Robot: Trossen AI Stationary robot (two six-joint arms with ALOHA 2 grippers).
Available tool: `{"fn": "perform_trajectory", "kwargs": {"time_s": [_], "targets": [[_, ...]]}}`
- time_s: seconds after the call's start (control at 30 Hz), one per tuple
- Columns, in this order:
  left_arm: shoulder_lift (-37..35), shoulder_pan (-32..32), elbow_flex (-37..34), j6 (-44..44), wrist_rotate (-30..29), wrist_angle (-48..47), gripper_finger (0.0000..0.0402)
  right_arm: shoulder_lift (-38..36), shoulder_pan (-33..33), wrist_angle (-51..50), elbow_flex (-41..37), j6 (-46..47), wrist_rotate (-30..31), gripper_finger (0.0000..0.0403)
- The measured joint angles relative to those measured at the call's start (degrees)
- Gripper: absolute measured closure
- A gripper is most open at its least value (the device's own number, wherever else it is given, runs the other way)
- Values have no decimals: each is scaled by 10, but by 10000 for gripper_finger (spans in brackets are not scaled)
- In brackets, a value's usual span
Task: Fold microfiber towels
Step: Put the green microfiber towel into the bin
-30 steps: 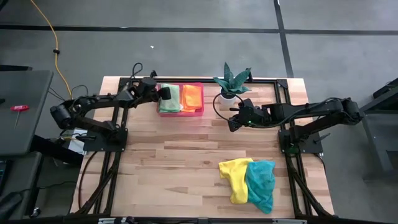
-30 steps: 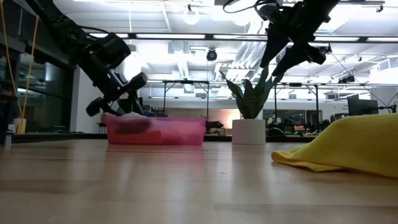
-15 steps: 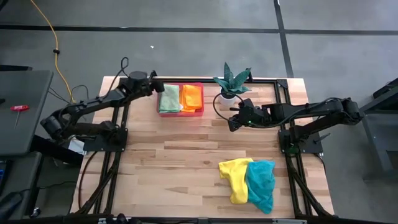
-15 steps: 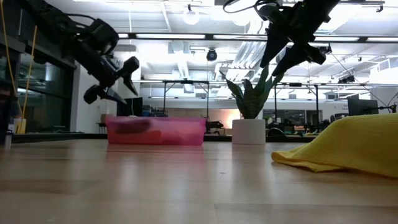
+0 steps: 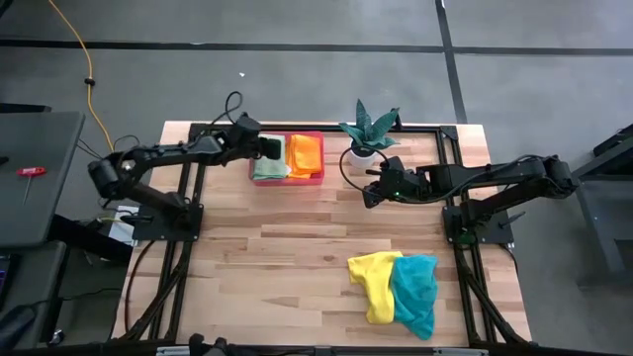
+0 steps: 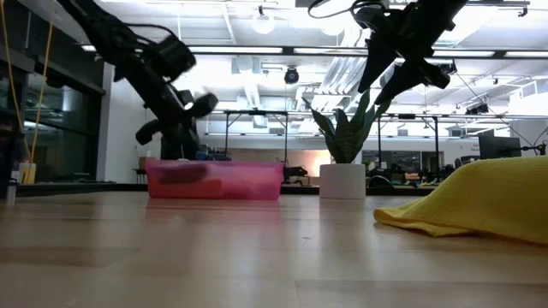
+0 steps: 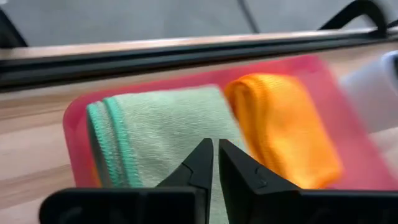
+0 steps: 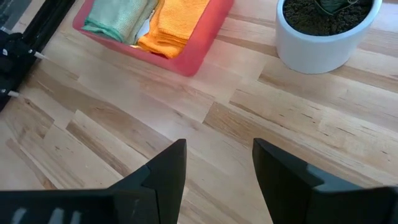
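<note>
A pink tray [image 5: 287,181] at the table's far side holds a folded light green towel [image 5: 267,166] and a folded orange towel [image 5: 305,153]. My left gripper [image 7: 215,146] is shut, and its tips stand over the green towel [image 7: 161,118] beside the orange towel [image 7: 280,124]. In the low view the left gripper [image 6: 175,141] hangs just above the tray [image 6: 214,181]. A yellow towel [image 5: 374,282] and a teal towel [image 5: 415,292] lie crumpled together near the table's front right. My right gripper [image 5: 368,195] waits open above mid-table, nothing between its fingers [image 8: 168,165]. My left gripper comes at the light green towel's middle [image 7: 186,134] slanting down from the table's left, with its fingers shut. Whether the tips touch the cloth, I cannot tell.
A potted plant [image 5: 366,133] in a white pot [image 6: 342,180] stands right of the tray. The yellow towel's heap [image 6: 479,201] fills the near right in the low view. Bare wood lies between the tray and the crumpled towels.
My left gripper drew up and back from the tray toward the table's far left, then came back over the green towel and shut. The towels in the tray have stayed where they were.
</note>
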Motion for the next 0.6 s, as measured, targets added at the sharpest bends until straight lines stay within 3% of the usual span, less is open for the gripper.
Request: {"fn": "perform_trajectory", "kwargs": {"time_s": [0.37,0.6], "targets": [[65,0,13,11,-35,-45,400,0,0,0,0,4,2,226],[18,1,36,23,-22,-37,401,0,0,6,0,5,2,226]]}}
